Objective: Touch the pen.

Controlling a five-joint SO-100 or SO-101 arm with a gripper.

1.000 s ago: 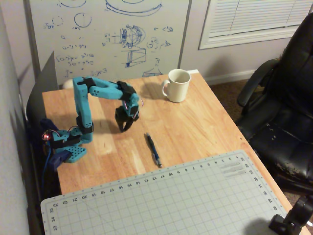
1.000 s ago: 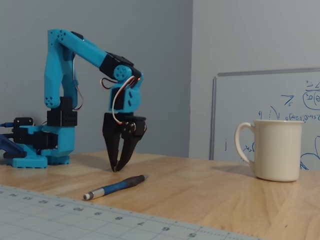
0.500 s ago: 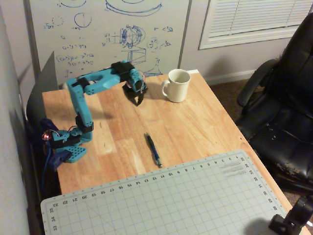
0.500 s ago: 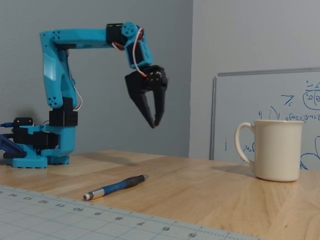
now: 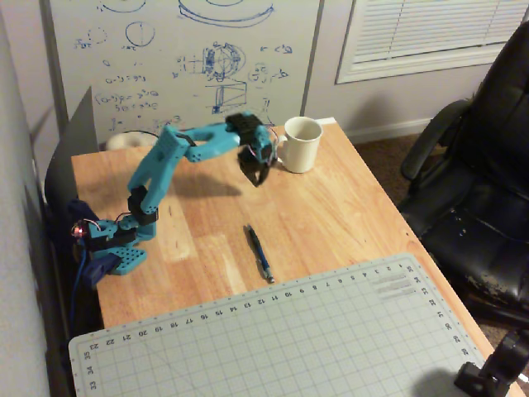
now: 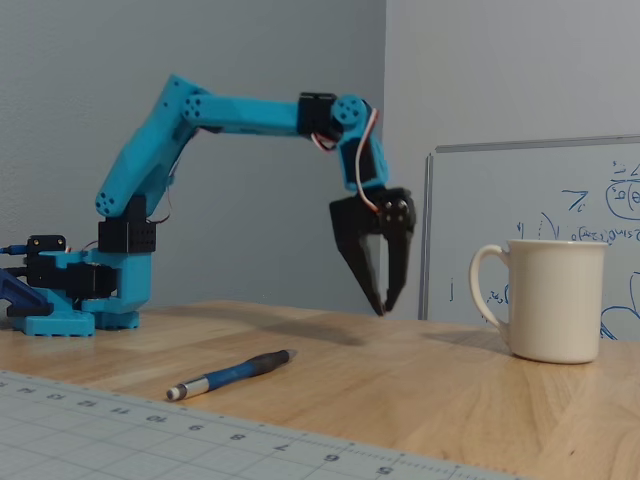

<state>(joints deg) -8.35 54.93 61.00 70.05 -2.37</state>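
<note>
Arm point(image 6: 250, 115) arched, jaws closed, hanging above table point(image 6: 420, 380).

The wooden surface point(image 5: 347, 215) carries a dark blue pen point(image 5: 259, 253) lying flat near its middle, just beside the edge of a gridded cutting mat point(image 5: 273, 339). A white mug point(image 5: 301, 144) stands upright toward the far edge, and the arm's blue base point(image 5: 116, 255) sits at the left side in the higher fixed view.

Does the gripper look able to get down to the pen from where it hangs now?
Probably yes. The gripper hangs above the table near the mug, while the pen lies flat on open wood with nothing between them. The mat sits just beyond the pen's back end.
</note>
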